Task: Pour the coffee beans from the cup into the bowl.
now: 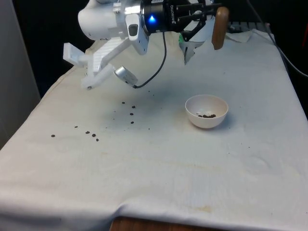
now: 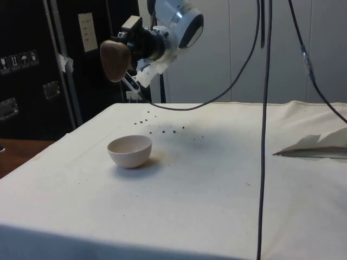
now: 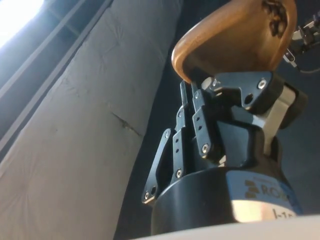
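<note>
Gripper [image 1: 204, 21] held high over the middle of the desk, jaws clamped on the rim of the brown cup [image 1: 219, 27], which sits tipped on its side with beans visible inside. White bowl [image 1: 206, 111] stands mid-desk, almost straight below the cup, a few coffee beans [image 1: 208, 115] in it; stray beans [image 1: 91, 134] litter the cloth. Best centre the cup mouth over the bowl and lower before tipping further, or more will scatter.

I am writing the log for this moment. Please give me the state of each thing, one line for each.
Cup: held in the air by its rim, tipped on its side, some beans inside.
Pincer: shut on the cup's rim.
Bowl: upright on the cloth, a few beans at the bottom.
Spilled beans: scattered on the cloth beside the bowl.
Cloth: spread flat over the table.
</note>
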`<action>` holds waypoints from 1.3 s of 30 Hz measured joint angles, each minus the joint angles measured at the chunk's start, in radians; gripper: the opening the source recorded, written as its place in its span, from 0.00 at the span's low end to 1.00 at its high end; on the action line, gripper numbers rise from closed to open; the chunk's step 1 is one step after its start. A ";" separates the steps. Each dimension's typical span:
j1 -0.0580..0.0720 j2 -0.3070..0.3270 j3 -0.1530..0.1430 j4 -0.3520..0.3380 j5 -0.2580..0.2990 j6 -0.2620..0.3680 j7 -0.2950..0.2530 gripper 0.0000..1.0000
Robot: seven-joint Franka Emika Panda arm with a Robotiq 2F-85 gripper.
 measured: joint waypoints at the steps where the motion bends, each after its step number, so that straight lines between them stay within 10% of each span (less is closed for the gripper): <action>1: 0.001 -0.004 0.000 -0.001 -0.002 0.003 0.004 0.00; 39: 0.027 0.003 0.005 0.029 0.003 0.052 0.193 0.00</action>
